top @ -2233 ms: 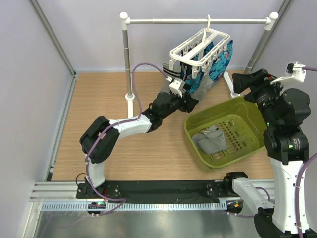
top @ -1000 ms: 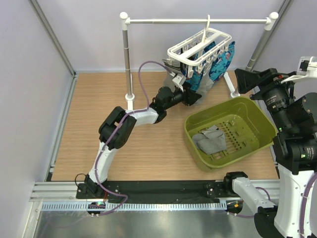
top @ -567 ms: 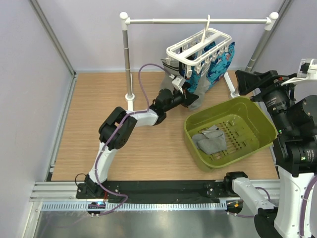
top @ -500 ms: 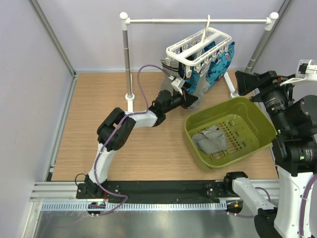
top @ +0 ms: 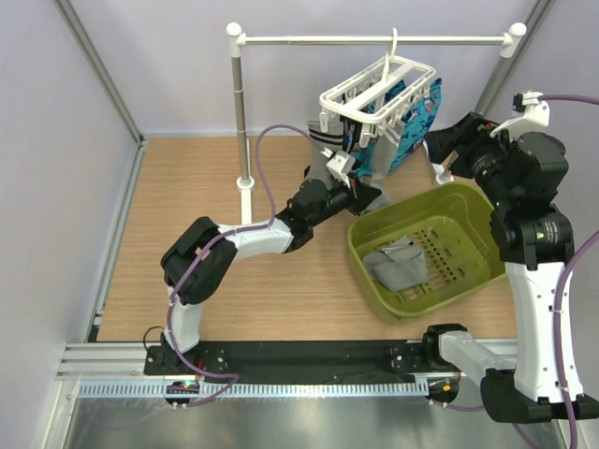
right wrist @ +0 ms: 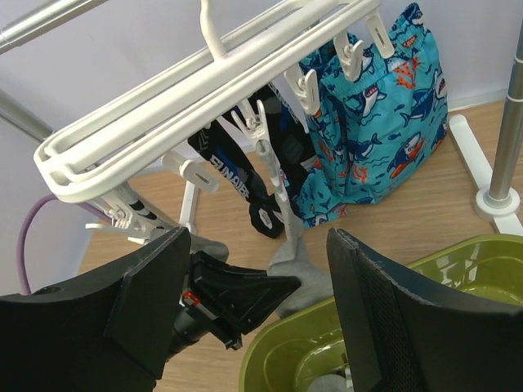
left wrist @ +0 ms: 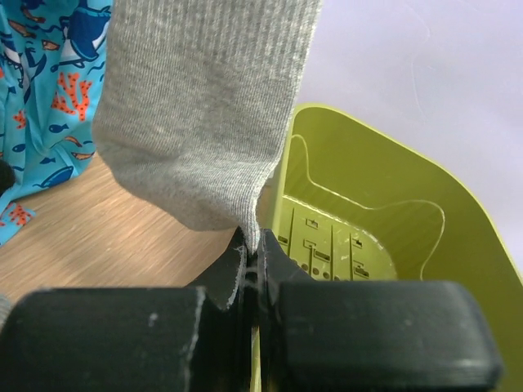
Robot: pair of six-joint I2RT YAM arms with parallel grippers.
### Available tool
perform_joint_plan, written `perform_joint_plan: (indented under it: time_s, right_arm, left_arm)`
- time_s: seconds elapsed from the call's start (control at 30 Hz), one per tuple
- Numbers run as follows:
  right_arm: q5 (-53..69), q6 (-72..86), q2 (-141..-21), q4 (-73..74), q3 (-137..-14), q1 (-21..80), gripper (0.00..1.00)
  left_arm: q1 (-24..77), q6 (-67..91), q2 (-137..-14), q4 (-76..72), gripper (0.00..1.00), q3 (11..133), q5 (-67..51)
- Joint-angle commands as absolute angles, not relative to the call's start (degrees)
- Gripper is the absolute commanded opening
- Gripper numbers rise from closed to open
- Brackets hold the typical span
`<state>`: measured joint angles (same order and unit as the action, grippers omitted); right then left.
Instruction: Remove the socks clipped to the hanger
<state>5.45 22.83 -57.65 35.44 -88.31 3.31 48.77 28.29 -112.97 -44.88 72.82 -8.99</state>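
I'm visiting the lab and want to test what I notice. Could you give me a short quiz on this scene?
1. True or false: the left arm's jaws are shut on the lower end of a hanging grey sock.
2. What lies in the green basket? A) grey socks B) blue shorts C) a clip peg
3. Fill in: the hanger hangs by its hook from the white metal ___.
Key: 1 true; 2 A; 3 rail.
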Motion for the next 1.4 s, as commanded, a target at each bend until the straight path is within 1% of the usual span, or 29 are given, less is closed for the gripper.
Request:
perform_joint_plan:
  time_s: [0.0,0.17,0.3,0.37,0.47,0.6,0.83,0.97,1.07,1.37]
  right_arm:
    - [5.18,22.33,-55.99,32.97,-87.37,3.52,0.75]
    - [8.7,19.6,-56.16,26.46,-82.53,3.52,0.75]
    - [7.82,17.41,-58.97,25.23,-83.67,3.52,0.68]
    - [9.4,17.14,-61.25,24.96,-85.24,3.43,0.64]
    - [12.81,16.79,-64.32,24.7,-87.09,3.34,0.6]
    - [14.67,16.52,-68.99,31.81,-93.16,2.72,0.6]
    - [15.12,19.16,-69.08,25.67,-90.44,2.55,0.61]
    - [15.03,17.67,-68.91,19.53,-87.02,2.55,0.61]
    - [15.11,16.35,-69.43,17.41,-86.31,2.55,0.59]
    - [17.4,15.47,-72.33,13.71,-86.4,2.46,0.61]
  left_arm:
    - [49.74,26.37,-109.25,-43.86,0.0,72.51,-5.54]
    - [52.38,24.79,-107.93,-42.28,0.0,72.16,-3.35]
    - [53.35,24.52,-106.44,-41.93,0.0,71.46,-2.55]
    - [53.79,24.35,-106.09,-40.87,0.0,71.46,-2.29]
    - [53.79,24.0,-105.29,-40.08,0.0,71.19,-2.29]
    - [54.14,24.08,-104.41,-39.64,0.0,70.66,-2.55]
    - [54.76,23.55,-104.33,-38.58,0.0,70.84,-2.29]
    - [55.28,23.29,-104.33,-38.58,0.0,70.75,-2.29]
    - [55.55,23.2,-104.06,-38.5,0.0,70.49,-2.2]
    - [56.07,22.59,-103.54,-38.58,0.0,70.14,-2.28]
